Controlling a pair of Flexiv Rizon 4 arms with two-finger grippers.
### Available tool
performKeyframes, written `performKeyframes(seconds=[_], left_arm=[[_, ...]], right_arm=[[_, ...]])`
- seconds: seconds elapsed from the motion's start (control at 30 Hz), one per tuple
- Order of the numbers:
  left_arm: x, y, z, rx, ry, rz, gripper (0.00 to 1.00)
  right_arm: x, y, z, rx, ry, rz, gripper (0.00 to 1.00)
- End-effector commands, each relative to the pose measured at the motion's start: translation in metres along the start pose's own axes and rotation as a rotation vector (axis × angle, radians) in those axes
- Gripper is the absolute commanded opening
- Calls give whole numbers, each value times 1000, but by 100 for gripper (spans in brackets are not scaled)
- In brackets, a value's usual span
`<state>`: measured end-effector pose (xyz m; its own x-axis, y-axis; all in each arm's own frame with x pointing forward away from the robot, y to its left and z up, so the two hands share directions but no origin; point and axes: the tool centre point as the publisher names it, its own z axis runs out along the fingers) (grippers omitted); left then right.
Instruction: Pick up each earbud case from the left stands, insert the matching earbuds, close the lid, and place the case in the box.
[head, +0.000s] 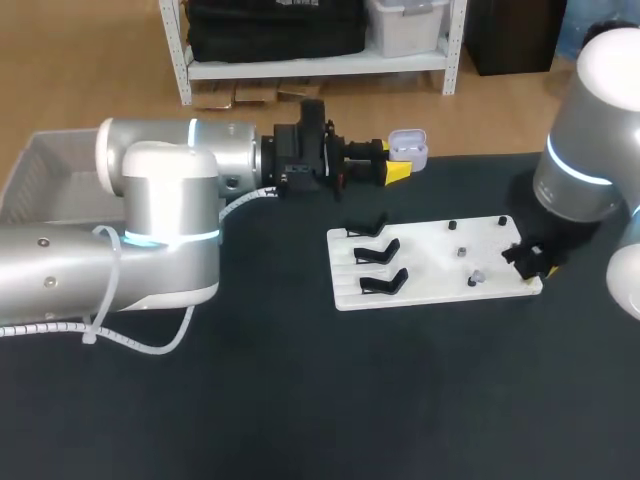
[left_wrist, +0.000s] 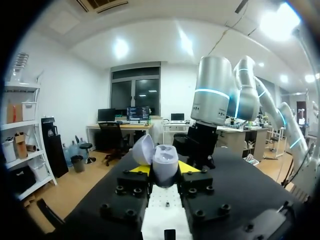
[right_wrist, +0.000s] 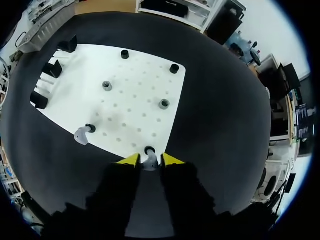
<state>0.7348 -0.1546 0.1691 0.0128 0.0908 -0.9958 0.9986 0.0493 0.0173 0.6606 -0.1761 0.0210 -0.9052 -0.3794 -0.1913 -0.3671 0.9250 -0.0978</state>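
Since the right fingers (right_wrist: 129, 160) are set narrow on an earbud (right_wrist: 150, 160) at the right-hand edge of the white board (right_wrist: 135, 80), and appear to be closing on it from both sides, the coming move is judged to turn on where the open case lies from them. The earbud case (head: 408, 148) is held beyond the board's far edge, above the tabletop (head: 300, 400), clamped between the left fingers (left_wrist: 140, 170) with its lid (left_wrist: 144, 149) swung open. From the right fingers it is found farther from the robot and toward its left, across the board. A second earbud (right_wrist: 82, 134) lies on the board beside its peg, nearer the right arm than the left
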Motion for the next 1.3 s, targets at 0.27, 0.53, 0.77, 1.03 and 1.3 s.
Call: performKeyframes(seconds=[0.27,0.53,0.77,1.03,1.3], left_arm=[[0,1,0,1,-1,0,0],[0,1,0,1,-1,0,0],[0,1,0,1,-1,0,0],[0,1,0,1,-1,0,0],[0,1,0,1,-1,0,0]], right_arm=[[2,2,-7,23,-4,20,0],[4,1,-62,93,-12,111,0],[4,18,-110,146,9,145,0],[0,47,-149,233,6,161,0],[0,47,-149,233,6,161,0]])
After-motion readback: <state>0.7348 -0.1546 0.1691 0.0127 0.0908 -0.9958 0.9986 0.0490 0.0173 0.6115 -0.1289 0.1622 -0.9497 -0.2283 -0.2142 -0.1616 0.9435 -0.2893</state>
